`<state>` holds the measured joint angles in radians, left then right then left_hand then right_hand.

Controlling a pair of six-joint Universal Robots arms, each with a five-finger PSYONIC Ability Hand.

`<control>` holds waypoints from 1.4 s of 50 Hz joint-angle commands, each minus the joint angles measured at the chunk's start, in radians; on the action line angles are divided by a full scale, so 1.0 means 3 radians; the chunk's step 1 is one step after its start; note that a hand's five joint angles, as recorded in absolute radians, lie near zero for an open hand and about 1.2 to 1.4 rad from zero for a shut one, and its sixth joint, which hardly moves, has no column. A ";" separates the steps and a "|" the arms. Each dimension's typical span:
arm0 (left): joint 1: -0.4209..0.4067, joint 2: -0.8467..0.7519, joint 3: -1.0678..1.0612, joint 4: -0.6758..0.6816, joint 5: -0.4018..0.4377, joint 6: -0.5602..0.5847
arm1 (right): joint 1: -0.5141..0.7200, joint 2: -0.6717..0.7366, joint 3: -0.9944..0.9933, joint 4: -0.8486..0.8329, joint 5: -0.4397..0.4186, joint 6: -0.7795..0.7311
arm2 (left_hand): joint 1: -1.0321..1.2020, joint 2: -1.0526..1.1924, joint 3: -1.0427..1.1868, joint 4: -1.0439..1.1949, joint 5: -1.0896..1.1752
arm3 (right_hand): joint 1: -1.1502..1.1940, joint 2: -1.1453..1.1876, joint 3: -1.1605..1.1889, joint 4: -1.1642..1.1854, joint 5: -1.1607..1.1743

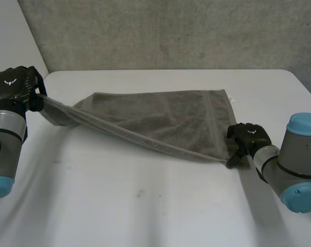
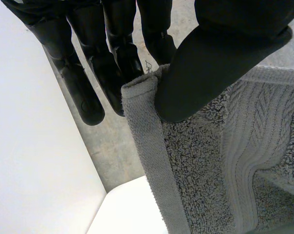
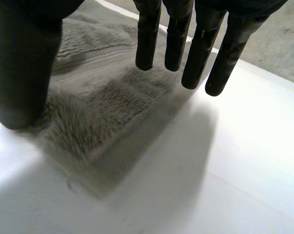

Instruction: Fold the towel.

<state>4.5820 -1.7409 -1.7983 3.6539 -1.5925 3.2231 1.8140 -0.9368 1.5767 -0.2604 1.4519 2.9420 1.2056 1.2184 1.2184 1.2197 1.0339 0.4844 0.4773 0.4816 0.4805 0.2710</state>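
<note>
A grey towel (image 1: 160, 121) lies spread across the white table (image 1: 145, 206), its near edge stretched into a taut line. My left hand (image 1: 14, 85) holds the towel's left corner off the table at the far left. In the left wrist view the thumb (image 2: 210, 68) pinches that corner of the towel (image 2: 200, 161) against the fingers. My right hand (image 1: 248, 135) is down at the towel's near right corner. In the right wrist view its fingers (image 3: 147, 39) hang straight and apart from the thumb, down at the towel (image 3: 103, 122), which rests flat on the table.
A rough grey wall (image 1: 171, 31) rises behind the table's back edge. A small white tag (image 1: 231, 99) sticks out at the towel's far right corner. Bare tabletop stretches in front of the towel.
</note>
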 commanded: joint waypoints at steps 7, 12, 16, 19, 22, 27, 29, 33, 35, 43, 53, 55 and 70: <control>0.0000 0.0000 -0.0009 0.0000 -0.0005 -0.0001 | -0.0018 -0.0058 -0.0117 -0.0058 0.0028 -0.0010 | 0.0636 0.0593 0.0593 0.0589 0.0626 | 0.0058 0.0082 0.0068 0.0071 0.0188; 0.0000 0.0005 -0.0009 0.0000 -0.0005 -0.0001 | -0.0013 -0.0083 -0.0168 -0.0032 -0.0008 -0.0010 | 0.0636 0.0593 0.0593 0.0589 0.0626 | 0.0058 0.0082 0.0068 0.0071 0.0188; 0.0000 0.0005 -0.0009 0.0000 -0.0005 -0.0001 | -0.0018 -0.0109 -0.0178 -0.0012 -0.0038 -0.0025 | 0.0636 0.0593 0.0593 0.0589 0.0626 | 0.0078 0.0101 0.0087 0.0091 0.0207; 0.0000 0.0005 -0.0009 0.0000 -0.0005 -0.0001 | -0.0018 -0.0104 -0.0178 -0.0007 -0.0043 -0.0056 | 0.0636 0.0593 0.0593 0.0589 0.0626 | 0.0097 0.0121 0.0107 0.0110 0.0227; 0.0000 0.0005 -0.0014 0.0000 -0.0005 -0.0001 | -0.0018 -0.0078 -0.0137 -0.0007 -0.0043 -0.0240 | 0.0636 0.0593 0.0593 0.0589 0.0626 | 0.0332 0.0356 0.0342 0.0345 0.0462; 0.0000 0.0005 -0.0019 0.0000 -0.0005 -0.0001 | -0.0013 -0.0042 -0.0107 -0.0001 -0.0033 -0.0444 | 0.0636 0.0593 0.0593 0.0589 0.0626 | 0.0830 0.0854 0.0839 0.0843 0.0960; 0.0000 0.0005 -0.0019 0.0000 -0.0005 -0.0001 | -0.0018 -0.0037 -0.0107 -0.0001 -0.0033 -0.0444 | 0.0636 0.0593 0.0593 0.0589 0.0626 | 0.0909 0.0933 0.0918 0.0922 0.1038; 0.0000 0.0000 -0.0014 0.0000 -0.0005 0.0004 | -0.0018 -0.0012 -0.0107 0.0014 -0.0033 -0.0454 | 0.0636 0.0593 0.0593 0.0589 0.0626 | 0.1154 0.1178 0.1164 0.1167 0.1284; 0.0000 0.0000 -0.0019 0.0000 -0.0005 0.0004 | -0.0018 -0.0001 -0.0107 0.0024 -0.0038 -0.0449 | 0.0636 0.0593 0.0593 0.0589 0.0626 | 0.1447 0.1470 0.1456 0.1460 0.1576; 0.0000 -0.0005 -0.0019 -0.0020 0.0001 0.0004 | -0.0018 0.0004 -0.0147 0.0167 -0.0054 -0.0449 | 0.0636 0.0593 0.0593 0.0589 0.0626 | 0.3036 0.3060 0.3045 0.3049 0.3165; -0.0051 0.0061 -0.0147 -0.0123 0.0026 0.0081 | -0.0028 -0.0588 -0.0071 0.0617 -0.0340 -0.0505 | 0.0636 0.0593 0.0593 0.0589 0.0626 | 0.3039 0.3063 0.3049 0.3053 0.3169; -0.0072 0.0152 -0.0233 -0.0255 0.0031 0.0193 | -0.0039 -0.0753 -0.0045 0.0699 -0.0376 -0.0577 | 0.0636 0.0593 0.0593 0.0589 0.0626 | 0.3039 0.3063 0.3049 0.3053 0.3169; -0.0041 0.1319 -0.0985 -0.1043 0.0599 0.0710 | -0.0376 -0.1980 0.0292 0.1870 -0.0432 -0.1763 | 0.0636 0.0593 0.0593 0.0589 0.0626 | 0.3039 0.3063 0.3049 0.3053 0.3169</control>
<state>4.5632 -1.4788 -2.0131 3.4204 -1.4668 3.3999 1.7079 -1.4420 1.6387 0.1751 1.3238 2.4958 1.2063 1.2184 1.2185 1.2197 1.0340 1.3339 1.3190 1.3245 1.3406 1.1729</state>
